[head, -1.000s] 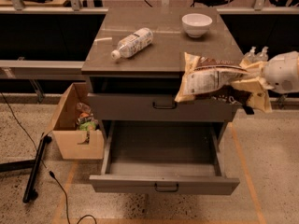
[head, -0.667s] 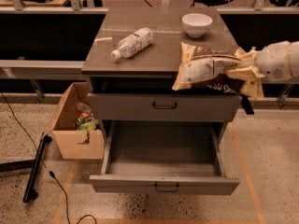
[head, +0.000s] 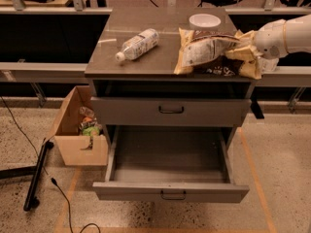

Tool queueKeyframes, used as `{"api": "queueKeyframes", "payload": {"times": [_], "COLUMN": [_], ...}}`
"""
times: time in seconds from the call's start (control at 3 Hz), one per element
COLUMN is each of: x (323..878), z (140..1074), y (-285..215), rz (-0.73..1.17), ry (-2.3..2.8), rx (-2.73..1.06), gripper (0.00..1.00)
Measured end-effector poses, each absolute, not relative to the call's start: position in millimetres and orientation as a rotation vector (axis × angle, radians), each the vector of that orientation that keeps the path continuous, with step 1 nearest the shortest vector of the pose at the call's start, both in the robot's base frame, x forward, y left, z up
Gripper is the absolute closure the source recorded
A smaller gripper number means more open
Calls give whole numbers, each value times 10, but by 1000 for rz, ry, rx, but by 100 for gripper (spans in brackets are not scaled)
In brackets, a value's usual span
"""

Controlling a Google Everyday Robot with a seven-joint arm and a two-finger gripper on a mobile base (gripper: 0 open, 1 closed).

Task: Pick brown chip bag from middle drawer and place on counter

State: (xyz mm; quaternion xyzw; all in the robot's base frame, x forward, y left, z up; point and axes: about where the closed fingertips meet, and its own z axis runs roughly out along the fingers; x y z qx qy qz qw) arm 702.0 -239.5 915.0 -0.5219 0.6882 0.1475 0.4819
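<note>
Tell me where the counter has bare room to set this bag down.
Barest patch: the counter's back middle, behind the clear bottle and left of the white bowl. The back-left corner behind the bottle is bare too. The right side is crowded: bag, white bowl behind it, and the pincer at the bag's right end.

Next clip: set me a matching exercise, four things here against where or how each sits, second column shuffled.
1 brown chip bag
2 clear bottle
3 middle drawer
4 pincer

A pulled open
B lying on its side, counter left
C clamped on the bag's right end, at counter's right edge
D counter right, before white bowl

Pairs: 1-D, 2-B, 3-A, 4-C
</note>
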Motion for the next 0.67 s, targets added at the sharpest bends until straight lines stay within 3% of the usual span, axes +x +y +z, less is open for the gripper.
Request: {"api": "queueKeyframes", "payload": {"times": [0.33, 0.67], "x": [7291, 7511], "z": [9173, 9123], "y": [-2311, -2278], "rz": [351, 342], "ry": [1663, 1668], "rx": [-1286, -1278], "gripper": [100, 84]}}
